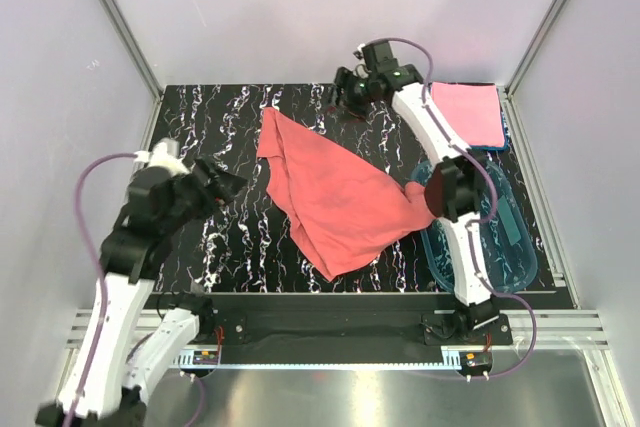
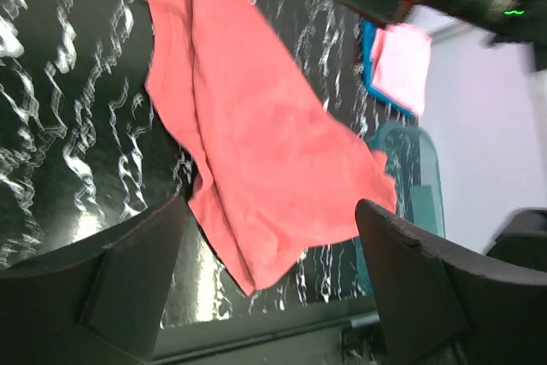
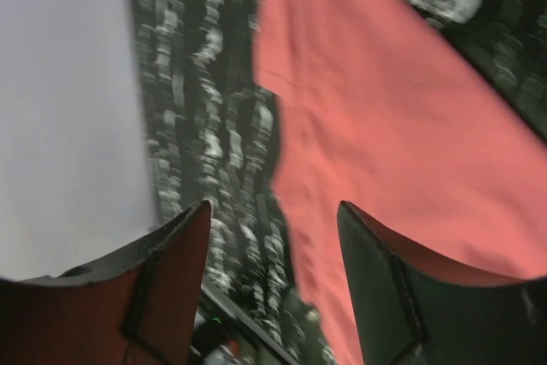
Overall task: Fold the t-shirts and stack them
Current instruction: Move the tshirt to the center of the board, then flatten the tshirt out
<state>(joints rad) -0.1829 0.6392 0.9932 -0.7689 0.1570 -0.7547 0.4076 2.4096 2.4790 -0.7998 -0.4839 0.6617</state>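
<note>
The salmon t-shirt (image 1: pixel 335 192) lies unfolded and wrinkled across the middle of the black marbled table, its right end touching the tub's rim. It also shows in the left wrist view (image 2: pixel 256 143) and the right wrist view (image 3: pixel 402 143). A pink folded shirt (image 1: pixel 468 112) lies at the back right on a blue tray, of which only an edge (image 1: pixel 504 133) shows. My left gripper (image 1: pixel 230 187) is open and empty, left of the salmon shirt. My right gripper (image 1: pixel 340 97) is open and empty above the table, just behind the shirt's back edge.
A clear blue plastic tub (image 1: pixel 505 247) stands at the right front, partly under the right arm. White walls with metal posts close in the table on three sides. The table's front edge is a black rail (image 1: pixel 330 319).
</note>
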